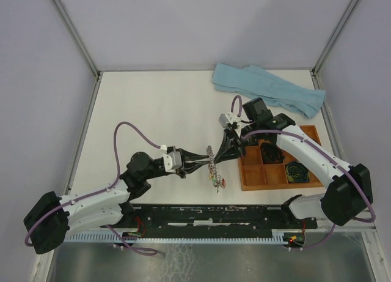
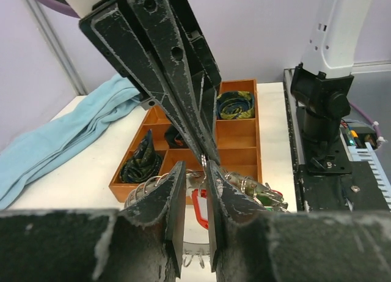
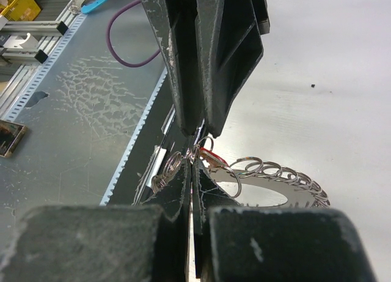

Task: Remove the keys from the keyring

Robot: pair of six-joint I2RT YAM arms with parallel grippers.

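Note:
The keyring [image 1: 213, 167], a silvery ring fringed with small loops, hangs between my two grippers near the table's front middle. Keys with red and green heads [image 1: 218, 183] dangle at its near end. My left gripper [image 1: 206, 162] comes in from the left, its jaws narrowly apart at the keyring [image 2: 195, 256], with a red key tag [image 2: 200, 207] between the fingers. My right gripper [image 1: 222, 156] comes in from the right, shut on a small loop beside the red key [image 3: 214, 158]. The ring [image 3: 287, 196] stretches off to the right in the right wrist view.
An orange compartment tray [image 1: 253, 184] lies just right of the grippers, with dark coiled bundles [image 1: 297, 170] in some compartments. A light blue cloth [image 1: 269, 89] lies at the back right. A black rail [image 1: 214, 215] runs along the front edge.

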